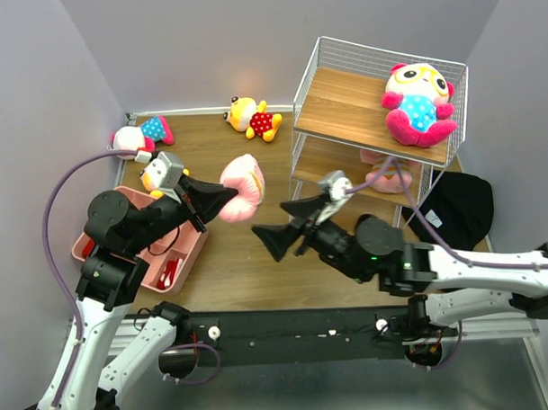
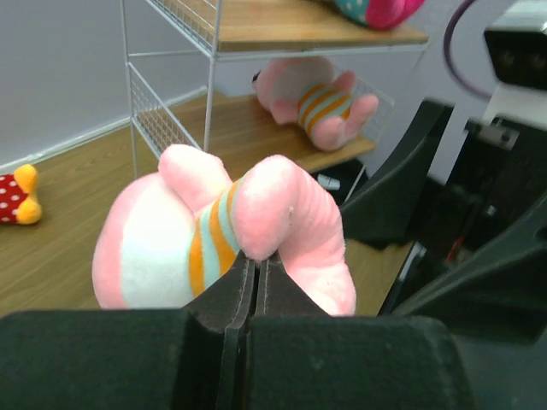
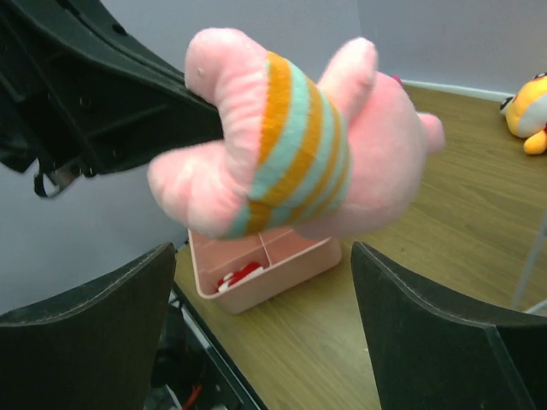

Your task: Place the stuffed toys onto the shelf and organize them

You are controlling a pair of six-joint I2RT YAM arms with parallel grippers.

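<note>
My left gripper (image 1: 227,196) is shut on a limb of a pink striped pig (image 1: 244,186) and holds it in the air left of the shelf (image 1: 342,104). The pinch shows in the left wrist view (image 2: 256,256), with the pig (image 2: 171,248) just beyond. My right gripper (image 1: 270,221) is open and empty, its fingers clear of the pig (image 3: 291,145), to its right and a little nearer the front. A white-faced toy (image 1: 417,101) sits on the top tier. A second pig (image 1: 385,170) lies on the middle tier. A yellow toy (image 1: 251,116) and a white-faced toy (image 1: 141,135) lie on the far table.
A pink divided tray (image 1: 181,262) with red items stands at the left under my left arm. Another yellow toy (image 1: 151,178) is partly hidden behind the left wrist. A black cloth item (image 1: 459,207) lies right of the shelf. Grey walls close the back and sides.
</note>
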